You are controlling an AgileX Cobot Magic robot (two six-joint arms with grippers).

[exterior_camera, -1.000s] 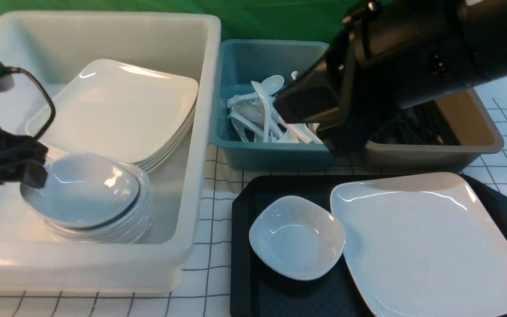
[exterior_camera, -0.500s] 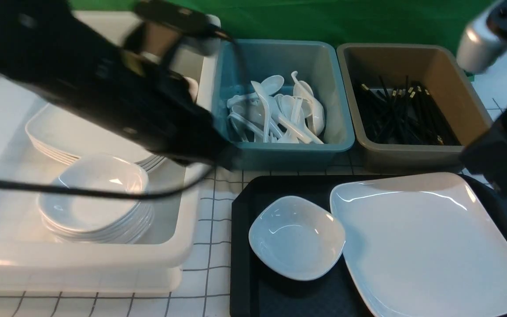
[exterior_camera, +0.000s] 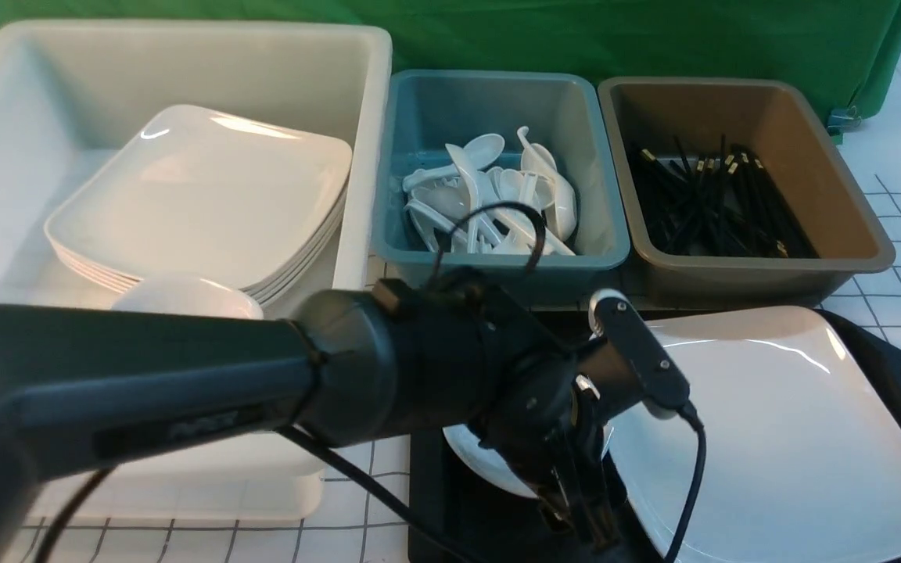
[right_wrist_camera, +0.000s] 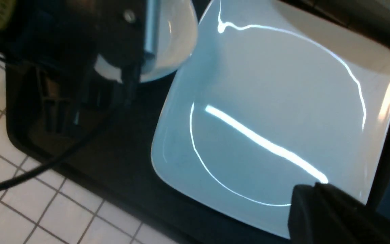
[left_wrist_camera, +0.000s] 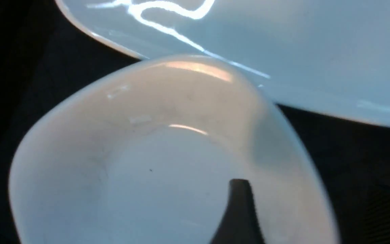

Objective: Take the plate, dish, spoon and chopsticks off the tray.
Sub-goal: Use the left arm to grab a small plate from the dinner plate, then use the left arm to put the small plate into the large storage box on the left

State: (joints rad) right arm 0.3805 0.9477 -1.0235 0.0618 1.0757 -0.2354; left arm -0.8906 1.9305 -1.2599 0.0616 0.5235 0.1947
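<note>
The small white dish (exterior_camera: pixel 475 463) sits on the left of the black tray (exterior_camera: pixel 428 477), mostly hidden by my left arm. My left gripper (exterior_camera: pixel 579 512) is down at the dish. In the left wrist view one finger (left_wrist_camera: pixel 239 210) is inside the dish (left_wrist_camera: pixel 141 159); the other is lost against the dark tray, so the jaws look open across the rim. The large white plate (exterior_camera: pixel 771 446) fills the tray's right side. My right gripper (right_wrist_camera: pixel 311 193) is shut and empty over the plate (right_wrist_camera: pixel 266 101) near its edge. No spoon or chopsticks show on the tray.
A big white tub (exterior_camera: pixel 357 102) at the left holds stacked plates and dishes. A teal tub (exterior_camera: pixel 497 270) holds white spoons. A brown tub (exterior_camera: pixel 763 277) holds black chopsticks. My left arm and its cable lie across the front of the tray.
My left arm swung from the white tub across to the tray and came down on the dish. My right arm left the teal tub and dropped to the plate's right edge.
</note>
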